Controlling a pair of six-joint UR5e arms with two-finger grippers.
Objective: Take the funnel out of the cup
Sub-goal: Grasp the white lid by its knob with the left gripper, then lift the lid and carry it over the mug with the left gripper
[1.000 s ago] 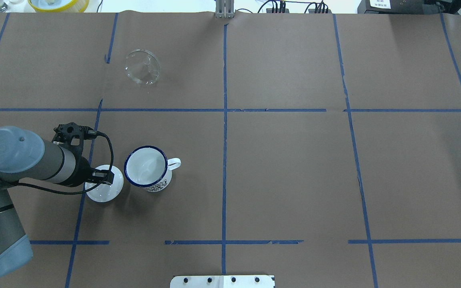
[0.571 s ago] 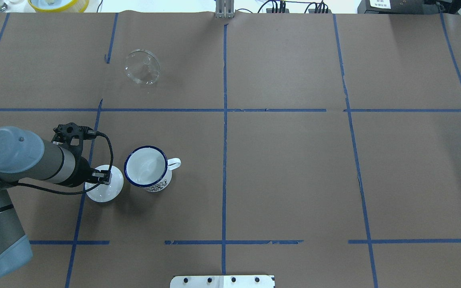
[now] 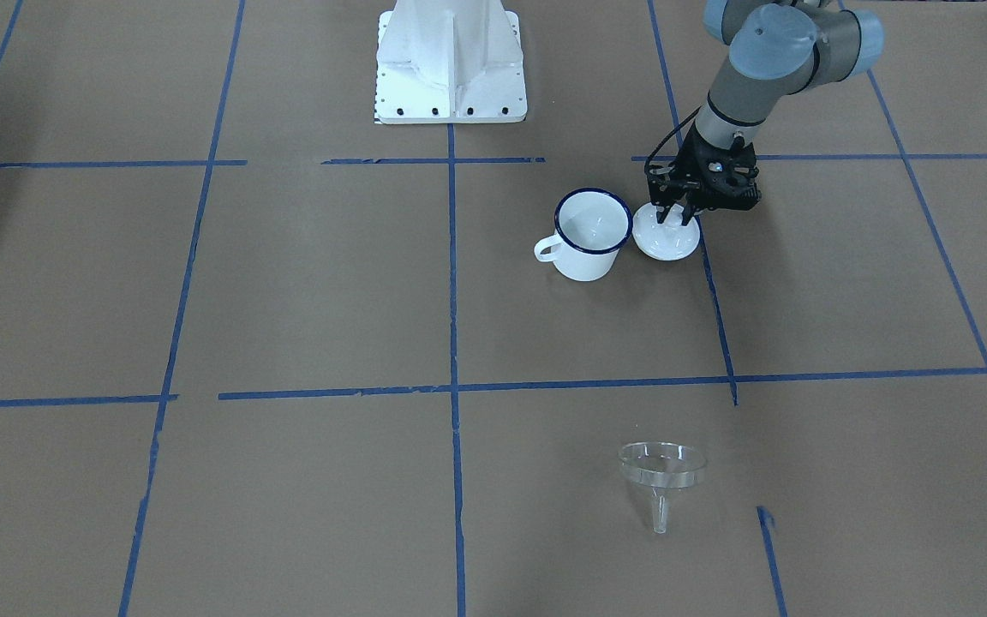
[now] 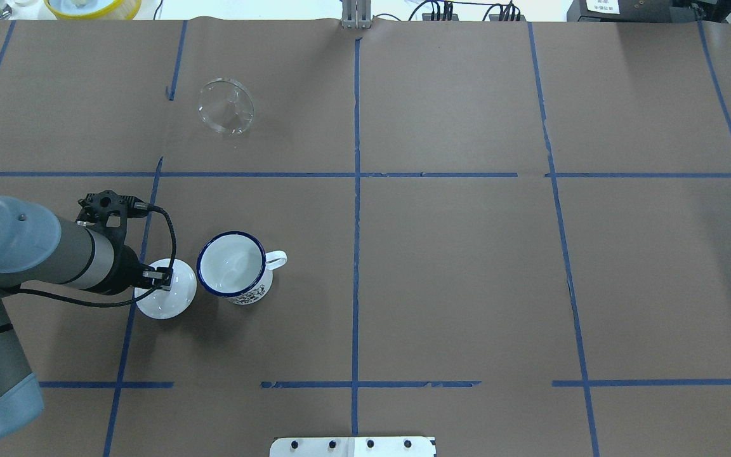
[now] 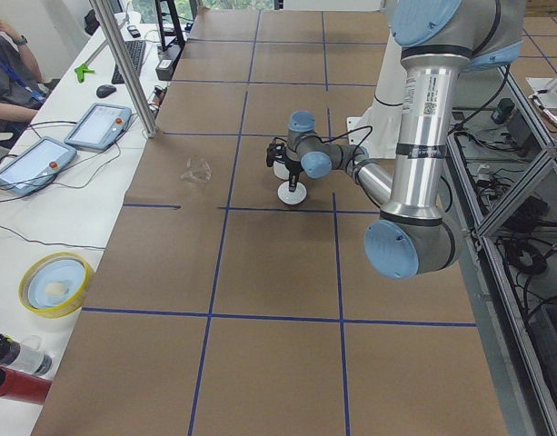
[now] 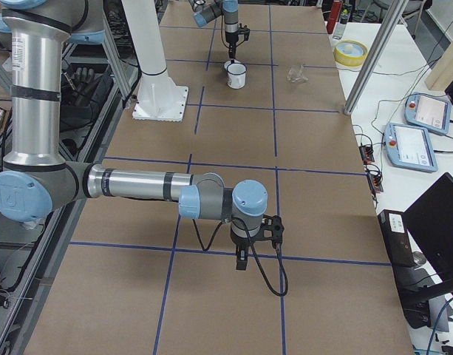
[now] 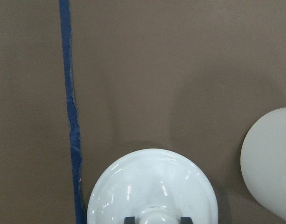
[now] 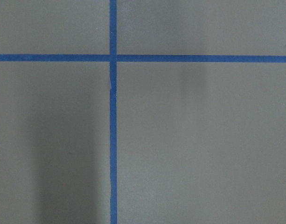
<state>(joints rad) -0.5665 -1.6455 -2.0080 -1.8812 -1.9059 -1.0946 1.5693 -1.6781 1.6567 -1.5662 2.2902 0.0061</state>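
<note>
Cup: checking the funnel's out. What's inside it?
The cup shows only its bare white inside; the funnel lies far off on the table. Its rim hides part of the inner wall.

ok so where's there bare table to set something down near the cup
Bare: the table past the cup on its handle side, up to the centre tape line and everything beyond it; also the stretch between cup and funnel. Crowded: the cup's other side, where the lid sits close beside it with the left gripper over its knob.
</note>
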